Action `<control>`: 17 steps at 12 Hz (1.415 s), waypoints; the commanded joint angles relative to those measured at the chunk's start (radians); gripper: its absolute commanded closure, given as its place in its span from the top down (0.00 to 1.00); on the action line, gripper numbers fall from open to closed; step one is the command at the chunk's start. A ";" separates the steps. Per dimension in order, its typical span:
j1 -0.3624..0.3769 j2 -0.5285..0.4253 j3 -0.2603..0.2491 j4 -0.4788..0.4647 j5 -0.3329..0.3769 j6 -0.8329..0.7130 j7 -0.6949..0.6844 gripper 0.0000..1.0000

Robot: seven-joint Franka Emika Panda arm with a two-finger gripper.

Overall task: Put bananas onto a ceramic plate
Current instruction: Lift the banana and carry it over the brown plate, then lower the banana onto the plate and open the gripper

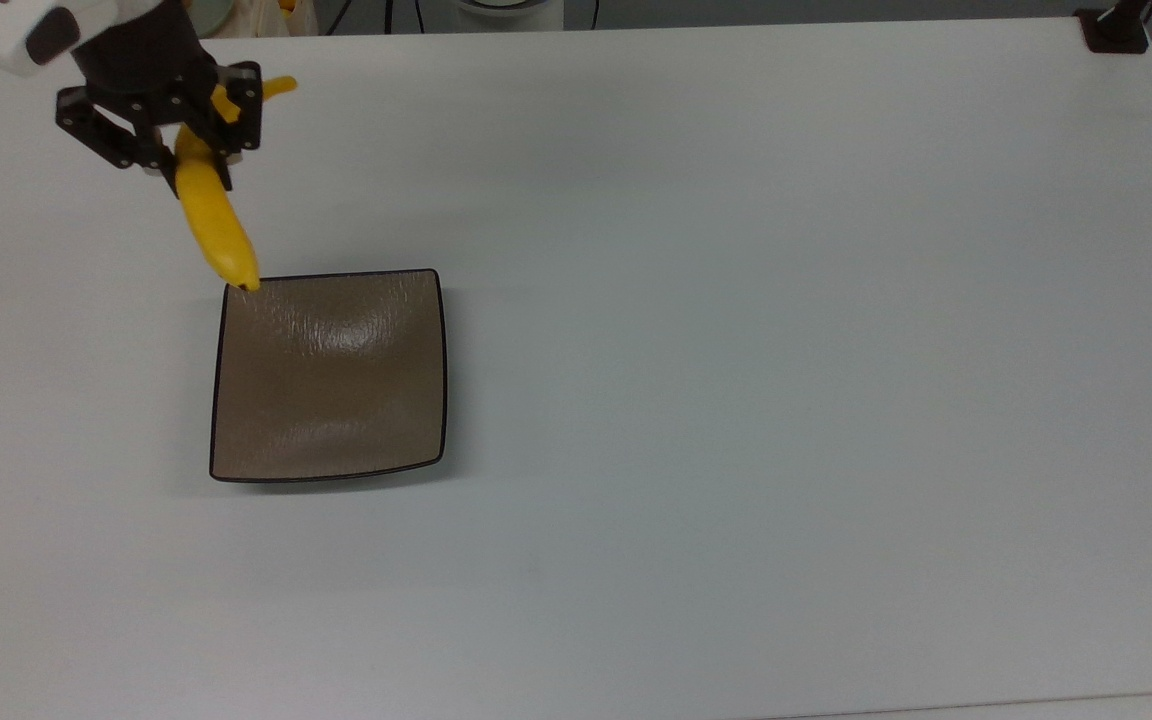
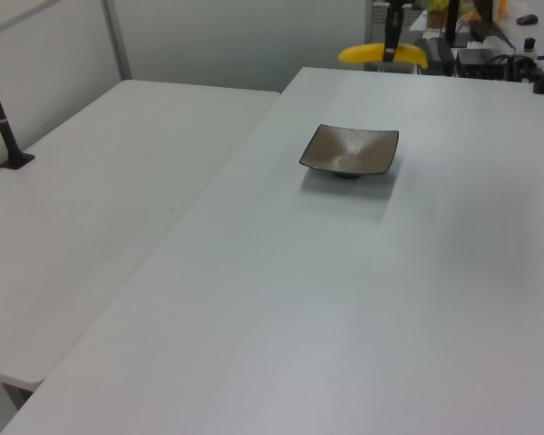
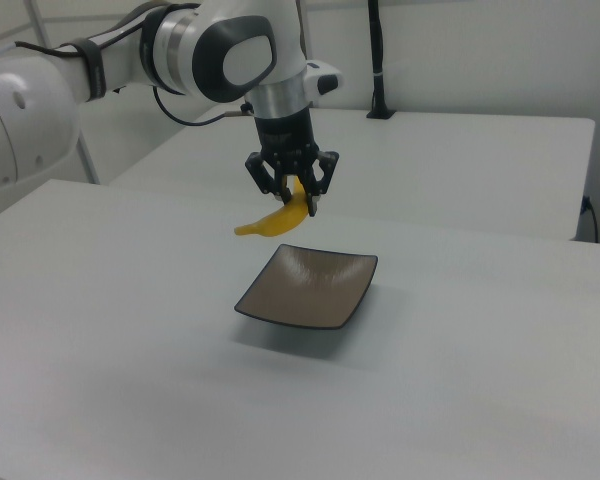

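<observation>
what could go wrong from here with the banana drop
1. The gripper holds the banana near its middle, so both ends stick out; it may swing or twist in the grip on the way over.
2. In the top view the banana's tip lies just at the corner of the ceramic plate, not over its middle. Released now, it would likely hit the rim and roll onto the table.
3. The plate looks glossy and dished; a high drop might bounce the banana out.

Bright yellow banana [image 1: 214,222] hangs in the air, its dark tip over a corner of the square, glossy brown ceramic plate [image 1: 329,375], which sits flat and bare.
</observation>
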 commanded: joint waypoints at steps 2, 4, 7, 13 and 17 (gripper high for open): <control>0.030 0.005 -0.010 -0.088 0.013 0.152 0.137 0.00; 0.030 0.040 -0.010 -0.114 0.011 0.232 0.175 0.00; 0.029 0.083 -0.010 -0.114 0.010 0.271 0.177 0.00; 0.029 0.129 -0.010 -0.194 0.014 0.410 0.201 0.00; 0.052 0.163 -0.002 -0.224 0.013 0.477 0.269 0.01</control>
